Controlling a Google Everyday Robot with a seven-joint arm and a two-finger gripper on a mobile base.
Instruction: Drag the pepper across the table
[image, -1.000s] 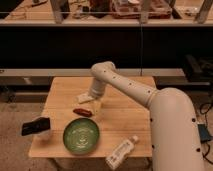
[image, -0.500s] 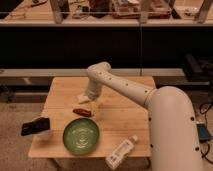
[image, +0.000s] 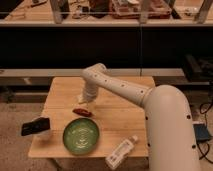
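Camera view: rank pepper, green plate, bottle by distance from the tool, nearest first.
The tool hangs low over the table, just behind the pepper.
1. pepper, directly in front of it.
2. green plate, nearer the front edge.
3. bottle, at the front edge by the robot's body.

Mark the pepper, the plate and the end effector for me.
pepper (image: 82, 111), camera view, middle of its red body.
plate (image: 81, 135), camera view, bare green centre.
end effector (image: 83, 101), camera view, its lower tip, close by the pepper's far side.

White dotted arm (image: 131, 91), pale hand (image: 83, 102) at tip
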